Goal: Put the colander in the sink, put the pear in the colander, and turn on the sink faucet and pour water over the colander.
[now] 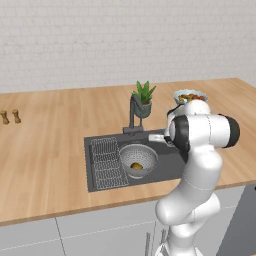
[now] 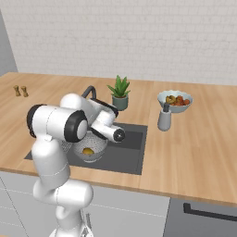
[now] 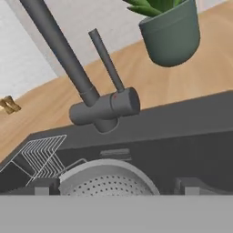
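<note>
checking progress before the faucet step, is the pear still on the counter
No, the pear lies inside the colander in the sink.

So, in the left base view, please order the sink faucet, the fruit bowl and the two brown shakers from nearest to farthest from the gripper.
The gripper is over the sink, by the colander.
1. Sink faucet, just behind the sink.
2. Fruit bowl, back right on the counter.
3. Shakers, far left.
</note>
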Robot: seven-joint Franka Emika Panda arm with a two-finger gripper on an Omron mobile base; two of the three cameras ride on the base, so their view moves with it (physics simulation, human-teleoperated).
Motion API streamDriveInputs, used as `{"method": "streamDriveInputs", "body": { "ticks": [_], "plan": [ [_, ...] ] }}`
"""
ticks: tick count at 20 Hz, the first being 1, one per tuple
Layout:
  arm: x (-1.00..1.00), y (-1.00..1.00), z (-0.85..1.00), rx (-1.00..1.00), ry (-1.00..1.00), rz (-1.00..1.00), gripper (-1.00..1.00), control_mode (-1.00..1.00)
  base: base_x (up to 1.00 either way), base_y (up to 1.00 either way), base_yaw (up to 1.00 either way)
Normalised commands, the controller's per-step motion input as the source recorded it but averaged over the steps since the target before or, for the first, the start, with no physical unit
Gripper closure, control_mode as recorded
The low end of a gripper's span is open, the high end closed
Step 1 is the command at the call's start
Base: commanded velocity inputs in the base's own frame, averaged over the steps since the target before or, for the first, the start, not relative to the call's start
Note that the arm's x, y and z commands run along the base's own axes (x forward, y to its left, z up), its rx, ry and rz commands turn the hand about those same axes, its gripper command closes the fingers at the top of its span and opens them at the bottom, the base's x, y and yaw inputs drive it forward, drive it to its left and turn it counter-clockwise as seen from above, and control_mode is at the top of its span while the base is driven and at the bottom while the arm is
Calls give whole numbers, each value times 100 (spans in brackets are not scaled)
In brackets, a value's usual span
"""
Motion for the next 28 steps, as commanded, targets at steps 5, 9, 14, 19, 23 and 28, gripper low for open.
{"method": "streamDriveInputs", "body": {
  "ticks": [5, 9, 14, 19, 23, 28],
  "plan": [
    [0, -3, 47, 5, -26, 0, -100, -100, 0, 0, 0],
    [-1, 0, 83, 0, -15, -3, -100, -100, 0, 0, 0],
    [-4, 0, 79, 0, -11, -7, -100, -100, 0, 0, 0],
    [7, 0, 34, 0, -8, -13, -100, -100, 0, 0, 0],
    [16, 0, 0, 0, -11, -7, -100, -100, 0, 0, 0],
    [5, 0, -19, 0, -18, -4, -100, -100, 0, 0, 0]
  ]
}}
